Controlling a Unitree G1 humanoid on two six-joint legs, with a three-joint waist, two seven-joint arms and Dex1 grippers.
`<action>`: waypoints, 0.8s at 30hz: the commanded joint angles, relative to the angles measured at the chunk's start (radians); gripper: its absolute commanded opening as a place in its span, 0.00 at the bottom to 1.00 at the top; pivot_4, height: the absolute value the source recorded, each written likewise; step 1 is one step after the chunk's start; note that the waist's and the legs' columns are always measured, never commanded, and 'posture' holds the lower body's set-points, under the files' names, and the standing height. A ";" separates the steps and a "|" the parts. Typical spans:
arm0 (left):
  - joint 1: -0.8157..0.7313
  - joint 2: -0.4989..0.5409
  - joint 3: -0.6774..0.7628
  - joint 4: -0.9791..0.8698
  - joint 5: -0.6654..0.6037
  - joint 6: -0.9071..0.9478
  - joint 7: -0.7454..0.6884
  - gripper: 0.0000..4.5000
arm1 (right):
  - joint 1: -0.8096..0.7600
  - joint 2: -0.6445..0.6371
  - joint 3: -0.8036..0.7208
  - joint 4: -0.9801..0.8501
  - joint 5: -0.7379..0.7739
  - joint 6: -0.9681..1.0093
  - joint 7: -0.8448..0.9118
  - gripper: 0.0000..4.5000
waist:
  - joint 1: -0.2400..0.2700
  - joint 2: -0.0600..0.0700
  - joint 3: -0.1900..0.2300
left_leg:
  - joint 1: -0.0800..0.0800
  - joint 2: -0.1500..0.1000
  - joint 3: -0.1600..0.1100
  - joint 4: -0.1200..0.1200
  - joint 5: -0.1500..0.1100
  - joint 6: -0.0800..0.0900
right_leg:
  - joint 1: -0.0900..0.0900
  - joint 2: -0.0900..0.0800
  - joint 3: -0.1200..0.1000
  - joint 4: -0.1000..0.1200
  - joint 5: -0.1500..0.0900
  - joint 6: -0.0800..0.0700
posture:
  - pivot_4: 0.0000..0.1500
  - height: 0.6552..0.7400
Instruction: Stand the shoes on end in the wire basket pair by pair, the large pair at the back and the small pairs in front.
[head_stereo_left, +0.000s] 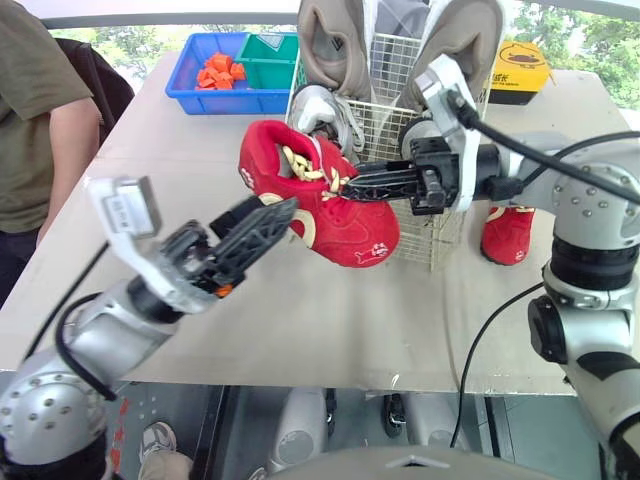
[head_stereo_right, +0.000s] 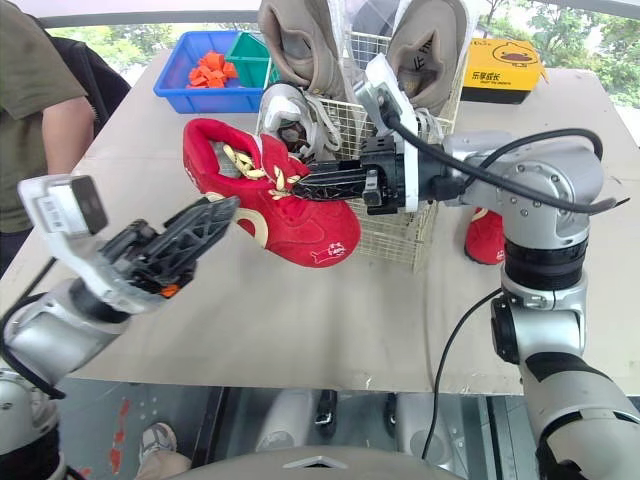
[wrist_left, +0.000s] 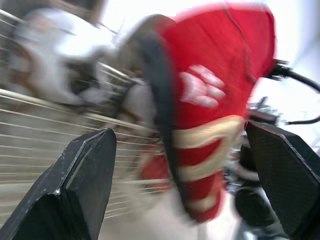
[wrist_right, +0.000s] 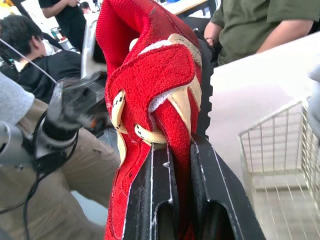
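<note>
**Red shoe going in**

Your right hand (head_stereo_left: 352, 182) clamped the red shoe (head_stereo_left: 335, 220) mid-frame, beside the wire basket (head_stereo_left: 432, 240); your left hand (head_stereo_left: 258, 232) gaped empty. Next, probably: stand it upright in front. The right wrist view showed fingers (wrist_right: 227, 210) pinching its upper; the head view, its mate (head_stereo_left: 508, 236) on the counter (head_stereo_left: 300, 320).

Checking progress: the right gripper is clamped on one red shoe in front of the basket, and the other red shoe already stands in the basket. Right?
Not quite. The other red shoe is on the table outside the wire basket, on its right, as the left eye view shows. The right gripper does clamp the first red shoe.
</note>
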 joint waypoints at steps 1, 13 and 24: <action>-0.044 0.008 -0.047 -0.033 -0.006 -0.046 0.051 0.98 | -0.006 0.013 -0.037 -0.042 0.043 -0.029 -0.048 0.00 | -0.001 0.000 0.000 | 0.000 0.000 0.000 0.000 0.000 0.000 | 0.000 0.001 0.000 0.000 0.000 0.000 | 1.00 1.00; -0.094 0.081 -0.049 0.059 0.035 -0.043 -0.031 0.30 | 0.032 0.038 -0.089 -0.054 0.138 -0.043 -0.190 0.00 | -0.008 0.000 0.000 | 0.001 0.001 0.001 -0.001 0.000 0.000 | 0.000 0.007 0.002 -0.001 0.000 0.000 | 1.00 1.00; -0.205 0.257 0.013 0.181 0.241 -0.043 -0.316 0.23 | 0.355 -0.150 -0.123 -0.311 0.053 -0.465 0.037 1.00 | 0.009 0.000 0.000 | 0.001 0.001 0.002 -0.002 0.000 0.000 | 0.000 0.010 0.001 -0.004 -0.001 0.001 | 1.00 1.00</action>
